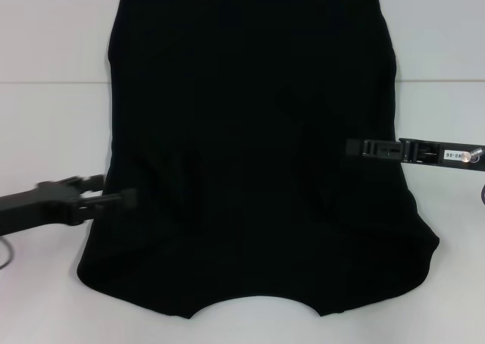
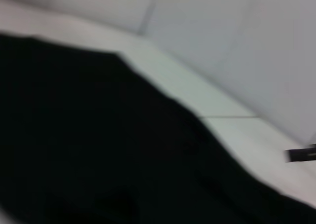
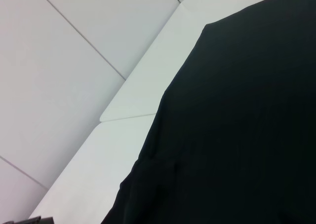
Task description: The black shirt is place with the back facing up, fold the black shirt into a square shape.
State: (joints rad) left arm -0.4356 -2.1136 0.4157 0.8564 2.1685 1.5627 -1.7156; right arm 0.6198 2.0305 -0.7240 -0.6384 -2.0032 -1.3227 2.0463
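Note:
The black shirt [image 1: 254, 147] lies flat on the white table, neckline curve at the near edge, its sides turned in so the outline is nearly rectangular. It also fills much of the left wrist view [image 2: 98, 150] and the right wrist view [image 3: 237, 125]. My left gripper [image 1: 117, 190] sits at the shirt's left edge near the lower part, open, its fingers [image 1: 125, 198] reaching just over the fabric. My right gripper [image 1: 352, 147] hovers over the shirt's right side at mid height.
The white table [image 1: 53, 124] shows bare on both sides of the shirt, with a seam line running across it. The right arm's tip [image 2: 301, 155] appears far off in the left wrist view. A dark bit of the left arm [image 3: 34, 220] shows in the right wrist view.

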